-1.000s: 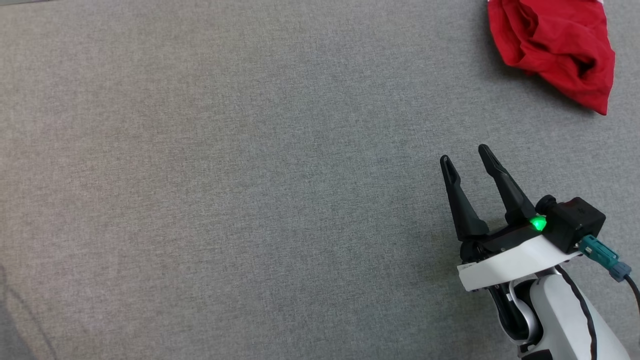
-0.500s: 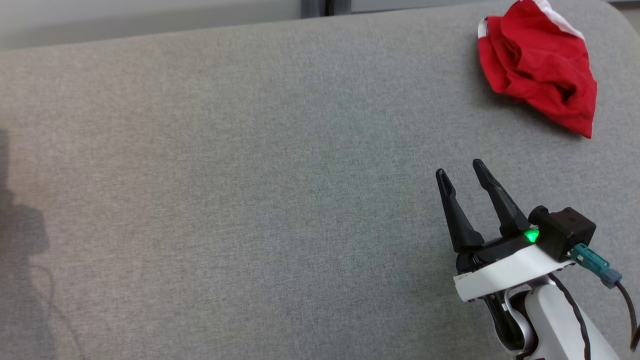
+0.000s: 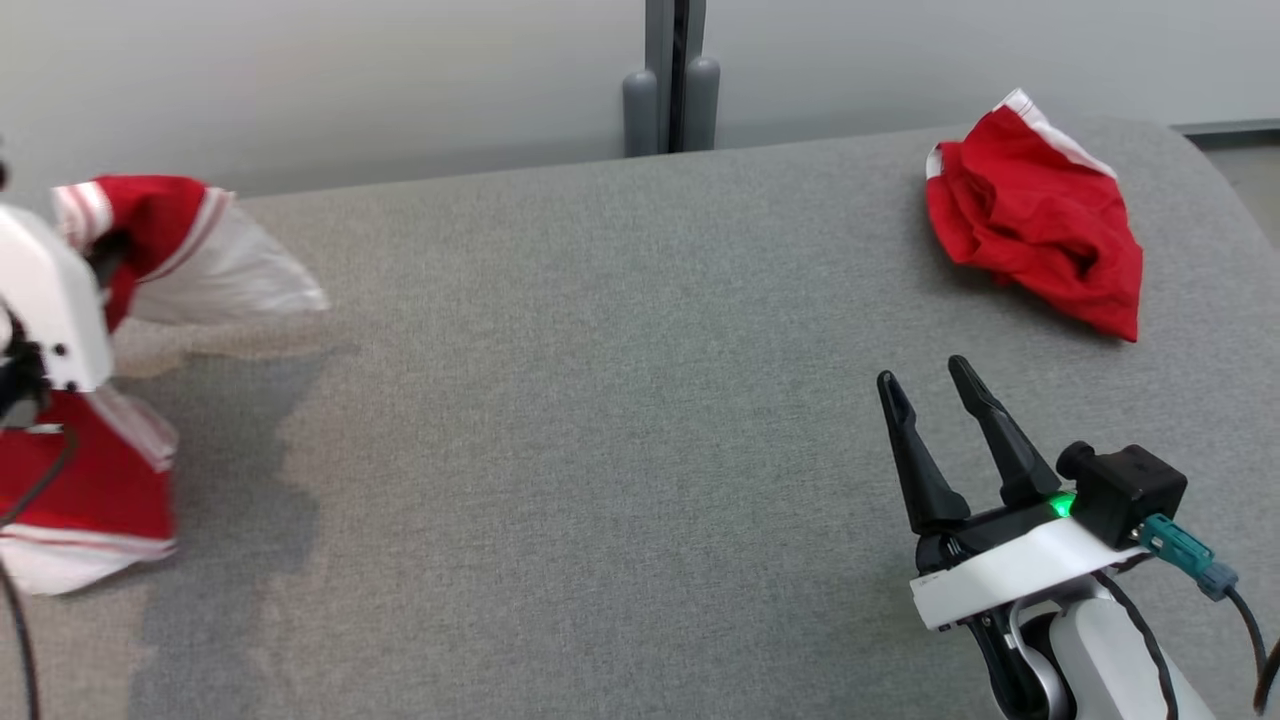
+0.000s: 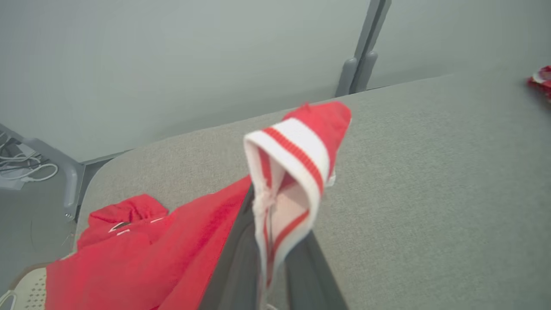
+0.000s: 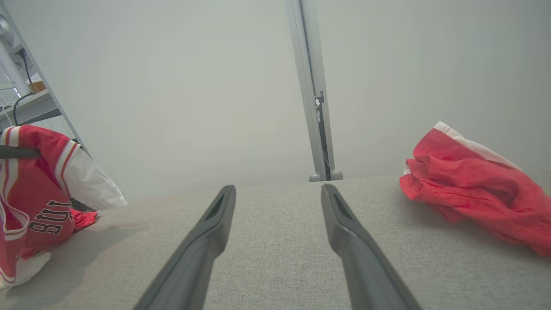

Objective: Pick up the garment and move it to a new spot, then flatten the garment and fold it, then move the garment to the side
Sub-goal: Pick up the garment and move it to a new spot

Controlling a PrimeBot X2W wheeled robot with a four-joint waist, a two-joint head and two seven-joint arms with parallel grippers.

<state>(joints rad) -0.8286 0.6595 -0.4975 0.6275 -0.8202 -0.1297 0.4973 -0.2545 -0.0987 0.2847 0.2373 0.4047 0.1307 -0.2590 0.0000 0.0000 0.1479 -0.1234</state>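
Red-white jersey (image 4: pixel 297 142) pinched in left hand (image 4: pixel 267 215) — right wrist view reveals lettering (image 5: pixel 45 221); right hand (image 3: pixel 922 375) spread, empty.

a grey fabric surface (image 3: pixel 600 400) meets pale grey wall panels (image 3: pixel 350 80) joined by a grey post (image 3: pixel 672 70).

garment (image 3: pixel 110 490): red, white sleeve, red-white striped trim, dark lettering | crumpled cloth (image 3: pixel 1040 240): red, white edge stripe | desk (image 3: pixel 600 400): grey, fine weave | right gripper (image 3: pixel 922 371): black fingers, white wrist, green light | wall (image 3: pixel 400 80): pale grey, plain
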